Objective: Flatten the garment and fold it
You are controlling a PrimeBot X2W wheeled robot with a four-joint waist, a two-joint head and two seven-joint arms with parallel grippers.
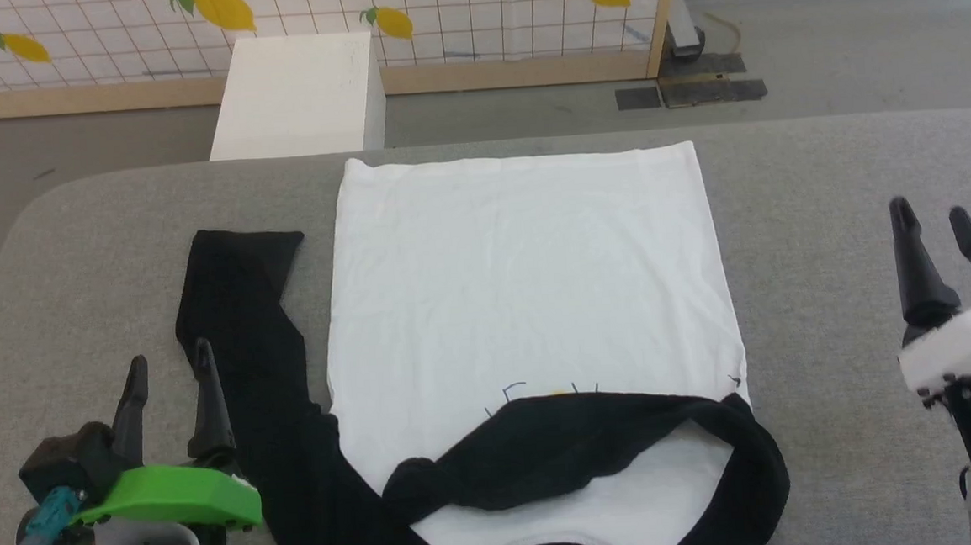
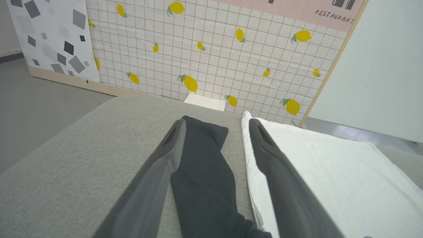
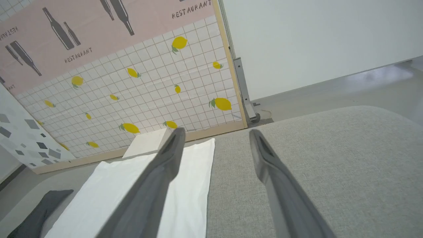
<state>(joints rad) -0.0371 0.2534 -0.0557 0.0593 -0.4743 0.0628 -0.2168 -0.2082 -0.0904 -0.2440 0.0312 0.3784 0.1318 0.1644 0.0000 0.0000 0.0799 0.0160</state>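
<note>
The garment (image 1: pixel 520 279) lies flat on the grey table (image 1: pixel 827 201), white body spread out, neck end nearest me. One black sleeve (image 1: pixel 241 338) stretches along its left side toward the far edge. The other black sleeve (image 1: pixel 580 448) is folded across the chest, covering most of a small print. My left gripper (image 1: pixel 166 364) hovers open at the lower left, just left of the straight sleeve (image 2: pixel 201 168). My right gripper (image 1: pixel 933 220) stands open over bare table, to the right of the white body (image 3: pixel 132 185). Nothing is between either pair of fingers.
A white box (image 1: pixel 298 94) stands on the floor behind the table's far edge. Beyond it runs a tiled lemon-print partition (image 1: pixel 452 5) with a wooden base. Bare grey table lies on both sides of the garment.
</note>
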